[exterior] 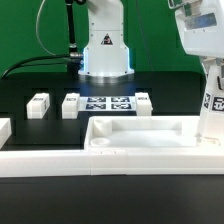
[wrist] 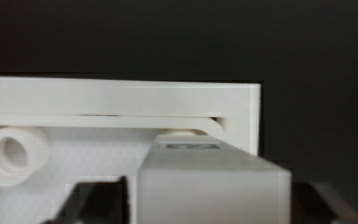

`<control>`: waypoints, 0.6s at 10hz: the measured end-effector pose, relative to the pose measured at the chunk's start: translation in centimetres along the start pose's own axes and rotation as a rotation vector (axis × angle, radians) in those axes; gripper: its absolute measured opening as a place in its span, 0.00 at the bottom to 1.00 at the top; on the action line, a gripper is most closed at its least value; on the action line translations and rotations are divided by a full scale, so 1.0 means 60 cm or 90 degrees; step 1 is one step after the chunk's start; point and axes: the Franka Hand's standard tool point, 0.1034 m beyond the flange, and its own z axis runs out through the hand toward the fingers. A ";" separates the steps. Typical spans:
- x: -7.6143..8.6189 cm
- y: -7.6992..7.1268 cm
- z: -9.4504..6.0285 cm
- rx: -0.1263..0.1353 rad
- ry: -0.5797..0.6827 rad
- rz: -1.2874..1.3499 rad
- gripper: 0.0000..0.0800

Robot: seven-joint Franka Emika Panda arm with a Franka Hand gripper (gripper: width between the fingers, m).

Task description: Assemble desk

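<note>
The desk top [exterior: 130, 138], a white tray with a raised rim, lies at the front of the table. My gripper [exterior: 212, 82] is opening around a white square leg [exterior: 211, 118], which stands upright over the top's corner at the exterior view's right. In the wrist view the leg [wrist: 211, 180] fills the space between my dark fingers [wrist: 108, 203], and its end points at a slot [wrist: 186, 125] in the top's corner [wrist: 140, 105]. A round socket [wrist: 11, 155] shows beside it. I cannot tell whether the leg touches the top.
Three loose legs lie behind the top: two [exterior: 38, 105] [exterior: 71, 104] at the exterior view's left and one [exterior: 143, 102] right of the marker board [exterior: 108, 104]. A long white border rail [exterior: 60, 162] runs along the front. The robot base [exterior: 106, 55] stands at the back.
</note>
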 end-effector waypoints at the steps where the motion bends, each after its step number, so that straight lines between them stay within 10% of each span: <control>1: 0.001 0.000 -0.001 -0.014 0.004 -0.143 0.74; 6: -0.009 -0.003 0.001 -0.026 0.003 -0.484 0.81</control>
